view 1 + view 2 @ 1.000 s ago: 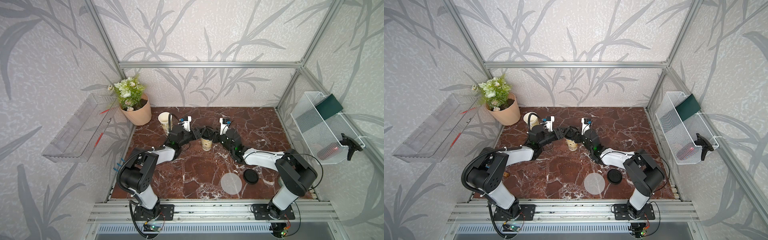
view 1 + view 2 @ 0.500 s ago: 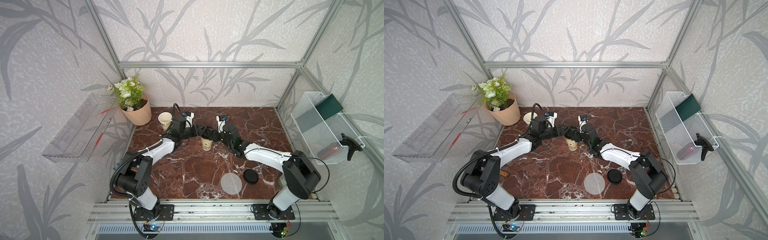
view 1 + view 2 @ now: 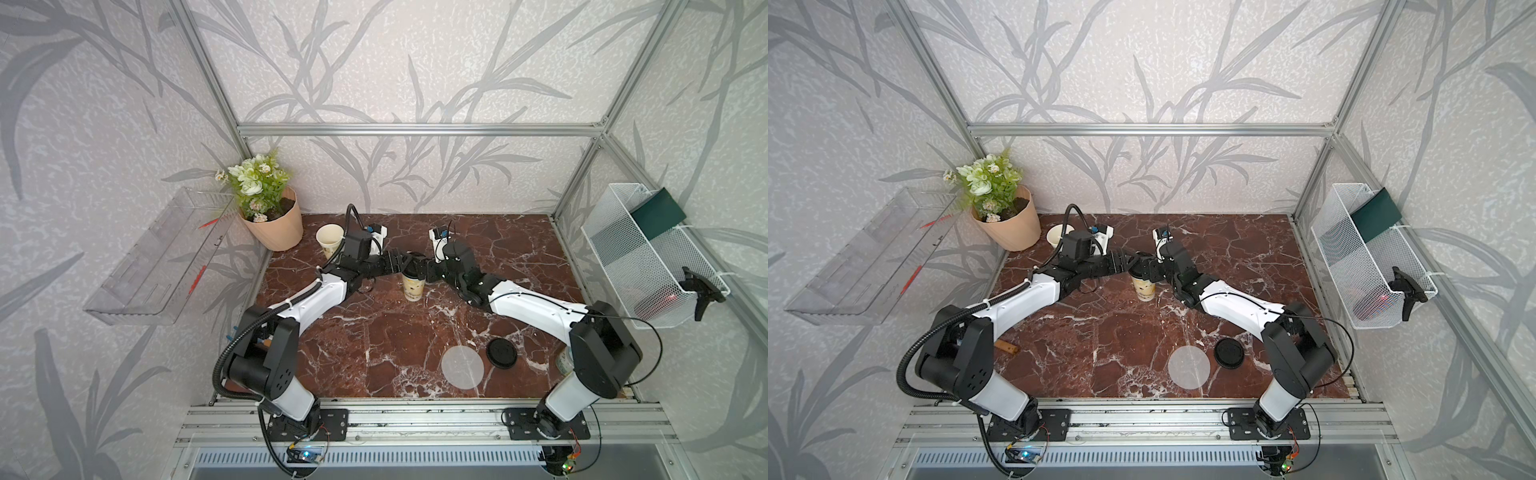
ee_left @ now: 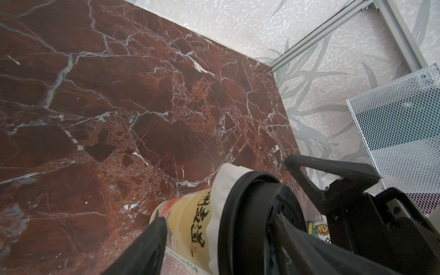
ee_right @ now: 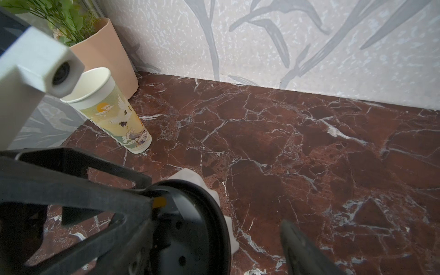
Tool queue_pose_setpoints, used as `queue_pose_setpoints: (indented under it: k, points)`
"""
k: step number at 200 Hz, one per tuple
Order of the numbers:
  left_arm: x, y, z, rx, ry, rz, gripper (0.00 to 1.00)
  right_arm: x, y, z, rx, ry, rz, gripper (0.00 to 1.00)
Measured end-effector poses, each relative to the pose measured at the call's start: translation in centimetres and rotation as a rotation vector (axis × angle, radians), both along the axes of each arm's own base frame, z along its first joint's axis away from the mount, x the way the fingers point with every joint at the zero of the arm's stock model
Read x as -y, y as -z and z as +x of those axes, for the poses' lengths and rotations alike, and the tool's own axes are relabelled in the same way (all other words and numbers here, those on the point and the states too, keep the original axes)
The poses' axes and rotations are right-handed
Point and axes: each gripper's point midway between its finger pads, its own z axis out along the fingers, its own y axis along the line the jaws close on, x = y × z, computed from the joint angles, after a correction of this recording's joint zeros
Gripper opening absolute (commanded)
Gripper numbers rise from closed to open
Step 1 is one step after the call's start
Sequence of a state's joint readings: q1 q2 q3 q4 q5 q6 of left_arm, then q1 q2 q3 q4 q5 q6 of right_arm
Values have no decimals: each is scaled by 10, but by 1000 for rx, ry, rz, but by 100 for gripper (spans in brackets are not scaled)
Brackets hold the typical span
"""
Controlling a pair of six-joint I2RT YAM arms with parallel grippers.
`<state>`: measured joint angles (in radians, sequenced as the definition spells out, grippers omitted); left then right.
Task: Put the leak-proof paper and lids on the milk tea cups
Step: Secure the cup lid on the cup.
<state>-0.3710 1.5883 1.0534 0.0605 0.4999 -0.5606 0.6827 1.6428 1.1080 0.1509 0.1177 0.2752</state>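
One milk tea cup (image 3: 413,286) stands mid-table with a black lid (image 4: 250,214) on it. A leak-proof paper (image 4: 220,188) is crumpled under that lid, its edge sticking out. My left gripper (image 3: 400,264) and right gripper (image 3: 423,266) meet over this cup from either side, both open. In the left wrist view one finger (image 4: 147,247) is beside the cup wall and the other lies over the lid. A right finger (image 5: 300,247) stands clear of the lid. The second cup (image 3: 329,240) stands uncovered at the back left. Another paper disc (image 3: 462,368) lies flat near the front.
A loose black lid (image 3: 502,352) lies beside the front disc. A peach flower pot (image 3: 274,226) stands in the back left corner next to the open cup. On the right wall hangs a white mesh basket (image 3: 648,257), on the left wall a clear shelf (image 3: 158,257).
Both arms have stretched out and lifted at the wrists while staying at the lidded cup. Both pairs of jaws have widened. The cup has not moved.
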Motion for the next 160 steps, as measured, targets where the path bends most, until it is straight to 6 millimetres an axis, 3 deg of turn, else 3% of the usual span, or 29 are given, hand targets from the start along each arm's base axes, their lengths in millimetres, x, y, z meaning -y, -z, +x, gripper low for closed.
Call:
queue_pose_setpoints:
  k: [41,93,160]
  points:
    - [-3,-15,-3,24,-3,10,78,1,-2,0,-15,-17,-34,85]
    - [-7,-50,-2,101,-10,14,80,1,-5,-1,-29,-34,-60,87]
    - [-23,-44,1,73,-36,45,81,4,-7,0,-42,-40,-99,88]
